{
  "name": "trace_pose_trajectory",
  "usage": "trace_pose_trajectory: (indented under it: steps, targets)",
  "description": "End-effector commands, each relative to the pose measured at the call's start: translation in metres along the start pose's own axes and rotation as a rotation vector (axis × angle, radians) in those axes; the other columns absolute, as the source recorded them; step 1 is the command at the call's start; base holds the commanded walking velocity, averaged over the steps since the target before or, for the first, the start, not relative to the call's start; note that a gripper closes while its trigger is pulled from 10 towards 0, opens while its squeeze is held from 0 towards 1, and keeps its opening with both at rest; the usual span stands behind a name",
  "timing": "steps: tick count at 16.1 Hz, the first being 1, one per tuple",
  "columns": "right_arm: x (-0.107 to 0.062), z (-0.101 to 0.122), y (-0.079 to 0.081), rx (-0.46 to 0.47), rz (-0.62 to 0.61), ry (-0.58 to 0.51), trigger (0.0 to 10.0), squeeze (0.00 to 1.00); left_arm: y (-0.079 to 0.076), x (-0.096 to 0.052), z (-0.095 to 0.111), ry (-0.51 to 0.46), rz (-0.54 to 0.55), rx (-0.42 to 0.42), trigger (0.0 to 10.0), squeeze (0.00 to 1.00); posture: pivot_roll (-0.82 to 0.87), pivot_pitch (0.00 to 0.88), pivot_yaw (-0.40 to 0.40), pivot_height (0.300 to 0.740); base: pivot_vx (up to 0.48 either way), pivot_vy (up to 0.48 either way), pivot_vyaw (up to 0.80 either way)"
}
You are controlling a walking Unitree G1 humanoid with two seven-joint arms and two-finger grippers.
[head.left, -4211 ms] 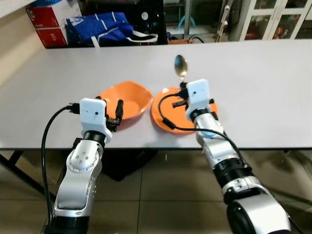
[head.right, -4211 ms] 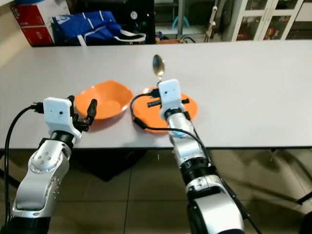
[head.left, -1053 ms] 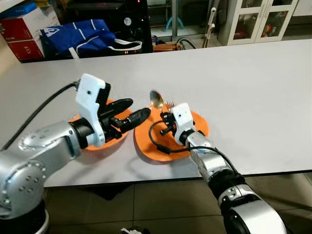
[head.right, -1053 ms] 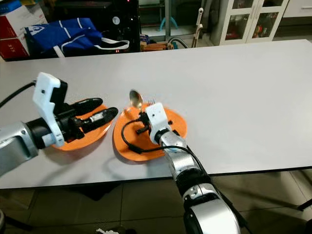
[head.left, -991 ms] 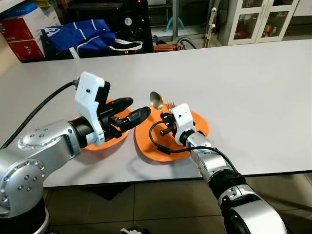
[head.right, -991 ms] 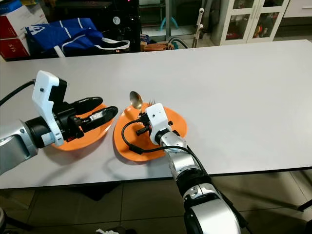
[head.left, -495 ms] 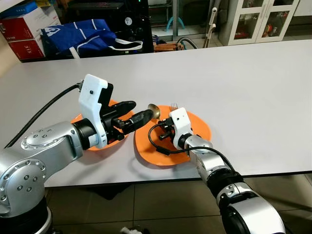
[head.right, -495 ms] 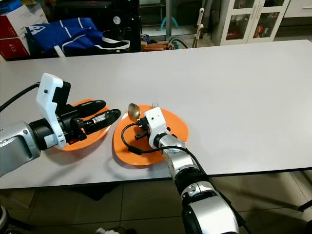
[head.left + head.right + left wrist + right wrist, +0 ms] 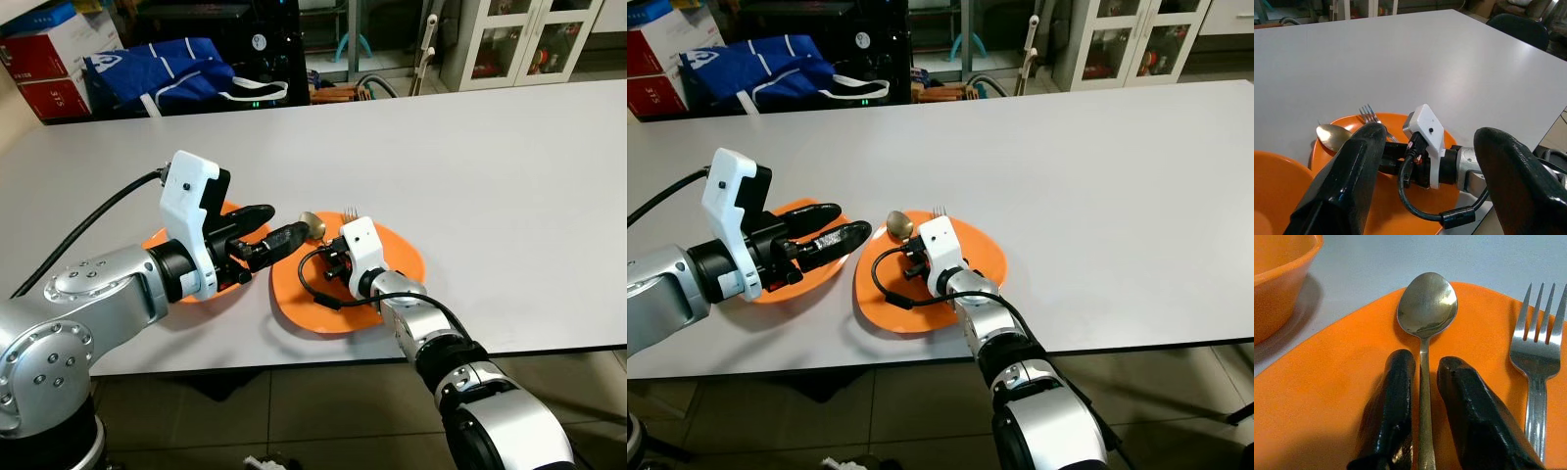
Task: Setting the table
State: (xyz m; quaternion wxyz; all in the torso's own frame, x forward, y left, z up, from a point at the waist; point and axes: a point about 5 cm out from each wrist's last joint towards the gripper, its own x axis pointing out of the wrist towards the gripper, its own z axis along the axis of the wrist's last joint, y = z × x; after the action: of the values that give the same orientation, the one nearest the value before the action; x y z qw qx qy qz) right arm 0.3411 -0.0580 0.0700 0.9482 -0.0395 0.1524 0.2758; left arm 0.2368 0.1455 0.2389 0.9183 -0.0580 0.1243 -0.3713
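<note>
- Black fingers of the right pincer (image 9: 1422, 406) stand open around the spoon (image 9: 1426, 308) handle over the orange plate (image 9: 392, 257), a fork (image 9: 1537, 357) lying beside it.
- Left pincer (image 9: 265, 230) hovers spread above the orange bowl (image 9: 789, 284).
- Both dishes sit near the worktop's (image 9: 509, 157) front edge.

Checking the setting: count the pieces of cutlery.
2. The spoon lies on the orange plate, its handle between the right tool's fingers; the fork lies beside it on the same plate.
</note>
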Motion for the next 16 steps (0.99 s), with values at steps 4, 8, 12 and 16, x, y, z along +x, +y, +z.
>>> trace_pose_trajectory:
  steps: [4, 8, 12, 16]
  targets:
    - [0.0, -0.006, 0.0, 0.001, -0.006, 0.044, 10.0, 1.0, -0.004, 0.0, 0.003, -0.001, -0.005, 0.033, 10.0, 0.0, -0.04, 0.0, 0.106, 0.74, 0.0, 0.0, 0.0]
    - [-0.001, -0.008, -0.001, -0.003, -0.015, 0.046, 10.0, 1.0, -0.005, 0.0, 0.001, 0.009, -0.007, 0.038, 10.0, 0.0, -0.04, 0.0, 0.106, 0.74, 0.0, 0.0, 0.0]
    - [-0.001, -0.007, -0.004, -0.033, -0.046, 0.031, 10.0, 1.0, 0.009, -0.012, -0.023, 0.114, 0.053, 0.117, 10.0, 0.0, -0.03, 0.0, 0.112, 0.74, 0.0, 0.0, 0.0]
    - [-0.002, -0.003, -0.011, -0.068, -0.098, -0.002, 10.0, 1.0, 0.015, -0.017, -0.05, 0.004, 0.258, 0.367, 10.0, 0.0, -0.02, 0.0, 0.11, 0.74, 0.0, 0.0, 0.0]
